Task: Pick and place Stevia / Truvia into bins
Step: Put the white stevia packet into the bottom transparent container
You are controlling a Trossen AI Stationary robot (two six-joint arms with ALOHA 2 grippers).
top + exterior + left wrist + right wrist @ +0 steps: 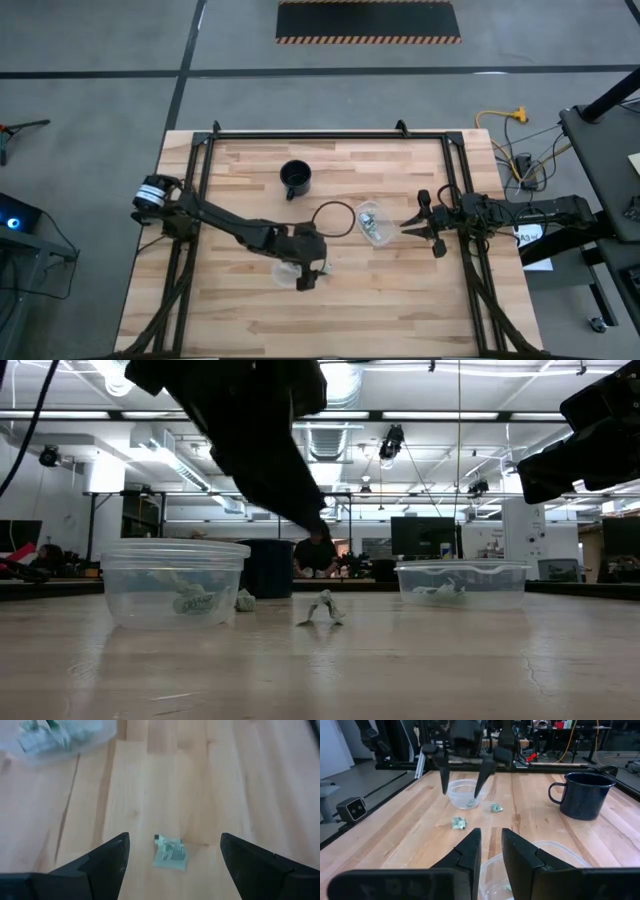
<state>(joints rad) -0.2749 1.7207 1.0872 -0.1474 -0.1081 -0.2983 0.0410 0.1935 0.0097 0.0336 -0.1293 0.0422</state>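
Observation:
My left gripper is open and slants down over the table's middle, touching nothing. A pale green and white Stevia sachet stands bent like a small arch on the wood just ahead, between the lines of its fingers. In the right wrist view two sachets lie beside the round clear bin, which holds more. The oblong clear bin, also holding sachets, stands right of centre. My right gripper waits level at that bin's right side, its fingers a narrow gap apart and nothing between them.
A black mug stands toward the far edge. A dark loop of my left arm's cable hangs above the table. A black frame borders the wooden table. Bare wood stretches along the near edge.

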